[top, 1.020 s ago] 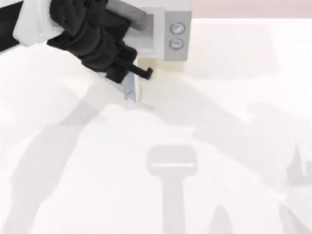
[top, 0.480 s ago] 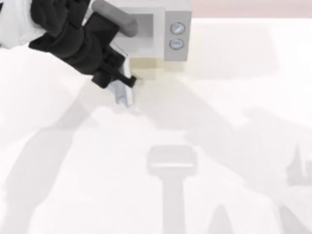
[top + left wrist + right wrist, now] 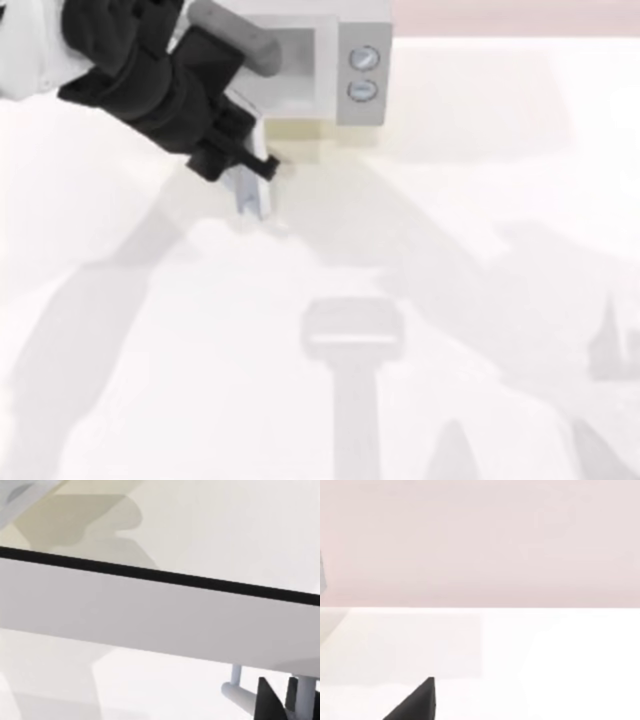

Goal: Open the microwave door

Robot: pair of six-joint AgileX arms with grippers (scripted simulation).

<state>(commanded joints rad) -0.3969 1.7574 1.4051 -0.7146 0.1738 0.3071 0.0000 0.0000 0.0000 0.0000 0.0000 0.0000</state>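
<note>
Microwave door (image 3: pixel 252 192): standing swung out from the microwave (image 3: pixel 330 60), its handle lying between the fingers.
Left gripper (image 3: pixel 262 167): clamping narrowly on the door's handle.

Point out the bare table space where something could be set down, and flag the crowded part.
Free: the table right of the microwave and all across the front. Crowded: the far left, where the left gripper sits at the swung-open microwave door before the cavity. Right arm: out of the top view.
</note>
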